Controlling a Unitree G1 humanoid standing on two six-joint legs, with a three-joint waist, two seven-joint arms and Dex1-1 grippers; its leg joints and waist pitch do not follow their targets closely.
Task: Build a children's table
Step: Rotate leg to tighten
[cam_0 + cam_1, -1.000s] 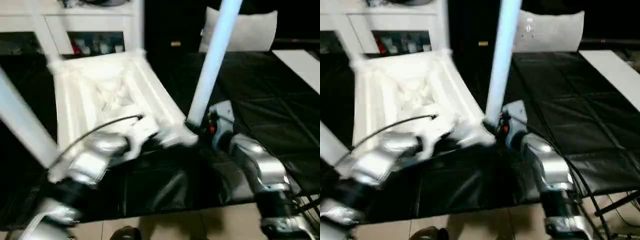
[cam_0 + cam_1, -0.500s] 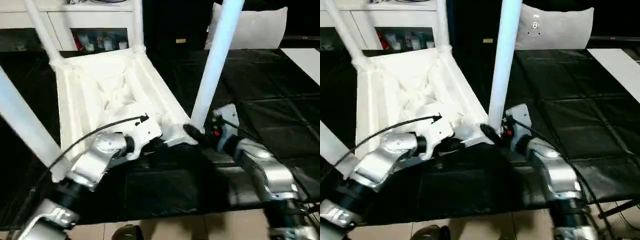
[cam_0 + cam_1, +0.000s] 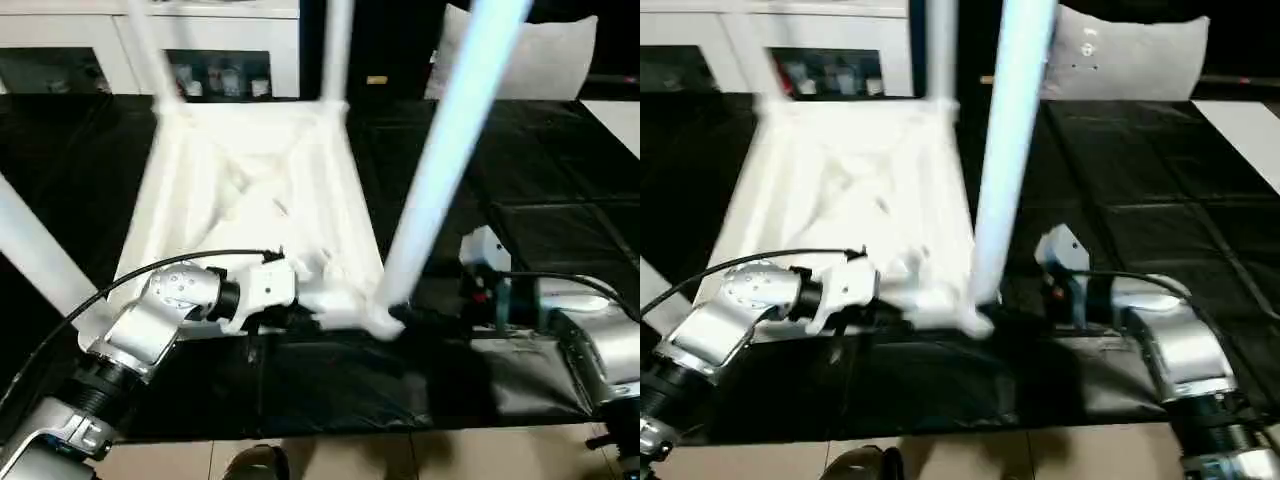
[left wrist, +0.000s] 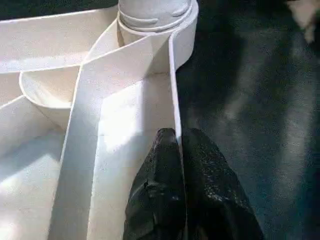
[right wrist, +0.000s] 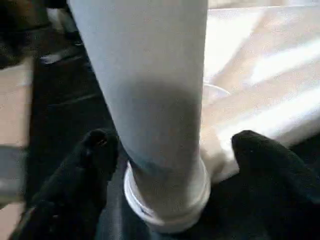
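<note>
The children's table [image 3: 250,190] lies upside down on the black cover, its ribbed underside facing up and its white legs pointing up. My left gripper [image 4: 178,136] is shut on the thin rim wall [image 4: 174,100] of the top, near the front corner socket [image 4: 155,15]. The front right leg [image 3: 440,170] stands in that corner. My right gripper [image 5: 175,145] is open around the base of this leg, one black finger [image 5: 95,150] on each side, apart from it. The right forearm [image 3: 590,330] reaches in from the right.
A long white cabinet [image 3: 200,30] runs along the back and a white cushion [image 3: 550,55] leans at the back right. The black cover [image 3: 540,170] spreads to the right. A white board [image 3: 615,110] lies at the far right edge. Floor [image 3: 350,455] shows below the front edge.
My right gripper's fingers have spread wider and come off the leg's base. The left gripper stays clamped on the rim. The whole picture has shifted with the camera.
</note>
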